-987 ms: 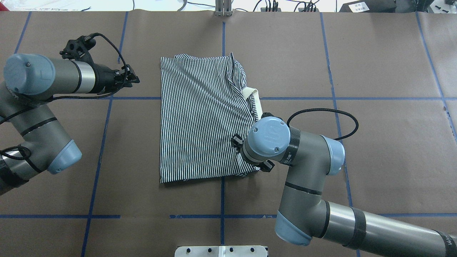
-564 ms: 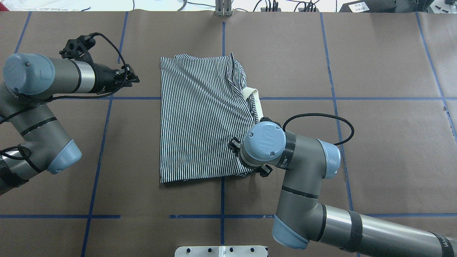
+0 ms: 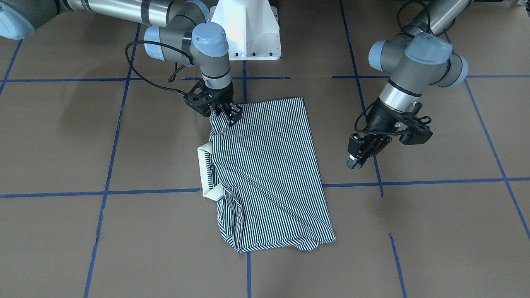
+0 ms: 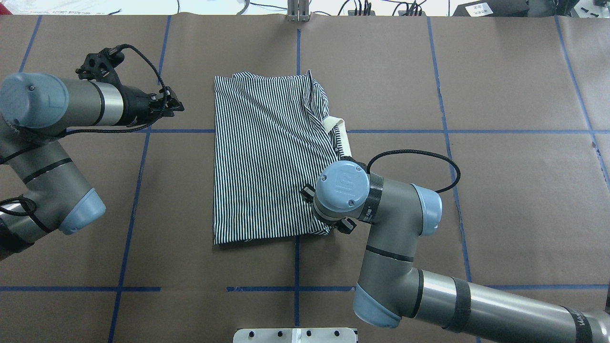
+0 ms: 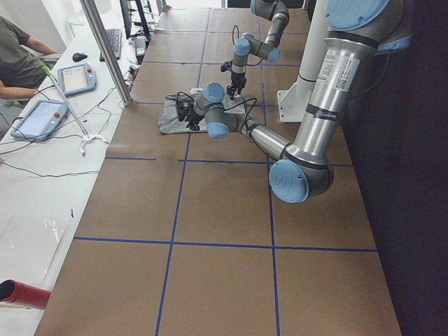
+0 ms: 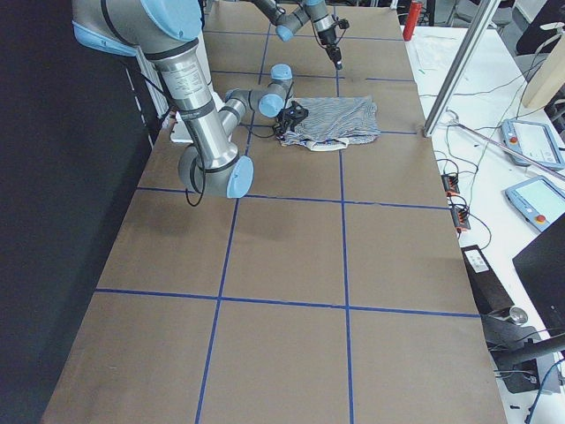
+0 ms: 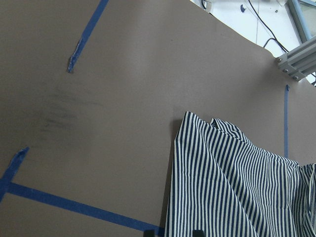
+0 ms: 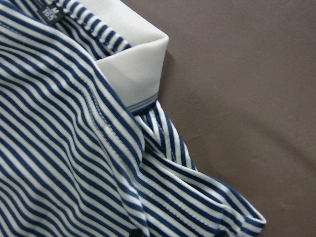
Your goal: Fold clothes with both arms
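Note:
The striped polo shirt [image 4: 267, 157] lies folded into a rectangle in the middle of the brown table [image 4: 500, 190]. Its cream collar [image 4: 340, 138] sticks out on its right side. My right gripper [image 3: 225, 114] is closing on the shirt's [image 3: 265, 165] near right corner, and the cloth bunches up under it. In the overhead view the right wrist hides that gripper. The right wrist view shows the collar [image 8: 133, 74] and a striped fold close up. My left gripper [image 4: 180, 105] hovers open and empty above bare table, left of the shirt's far left corner [image 7: 190, 118].
Blue tape lines [image 4: 138, 190] divide the table into squares. The white pedestal base [image 3: 246, 29] stands at the robot's edge. A metal post [image 4: 298, 12] rises at the far edge. Beyond it a person [image 5: 17, 59] sits at a side table with tablets [image 5: 77, 77].
My right wrist has moved left over the shirt. The left arm has barely moved.

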